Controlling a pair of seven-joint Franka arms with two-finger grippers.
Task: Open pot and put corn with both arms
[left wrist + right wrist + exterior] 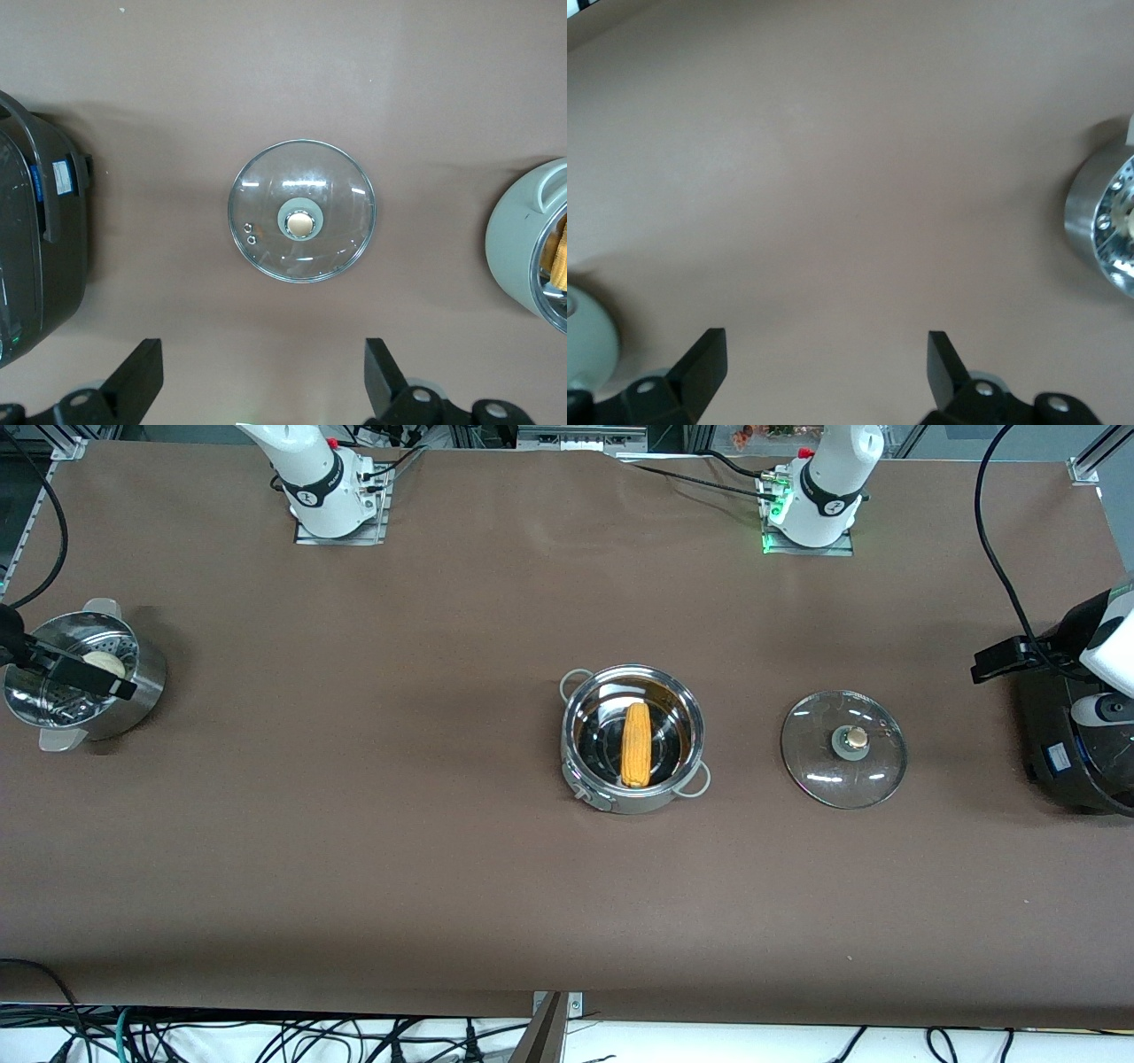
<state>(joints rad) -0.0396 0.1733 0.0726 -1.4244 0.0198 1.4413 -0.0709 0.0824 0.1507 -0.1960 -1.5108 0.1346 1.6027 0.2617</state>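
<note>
The pot [633, 740], a round shiny stainless-steel vessel with two small loop handles, stands uncovered near the middle of the brown worktop [354, 850], and the corn [635, 744], a long yellow-orange cob with a bumpy kernel surface, lies inside it on the mirrored bottom, its length running from the robots' side toward the front camera. The lid [843, 748], a clear glass disc with a metal rim and a tan knob at its centre, lies flat on the worktop beside the pot, toward the left arm's end and apart from it. At that end sits a large black cooker [1067, 735] with a smooth dark shell. At the right arm's end stands a perforated steel steamer bowl [84, 677] with pale side handles, holding a round white bun [104, 662]. The left hand [264, 381] hangs released above the worktop near the lid and the cooker, its two black fingers spread wide and grasping nothing. The right hand [827, 372] hovers by the steamer bowl, likewise spread wide and empty.
</note>
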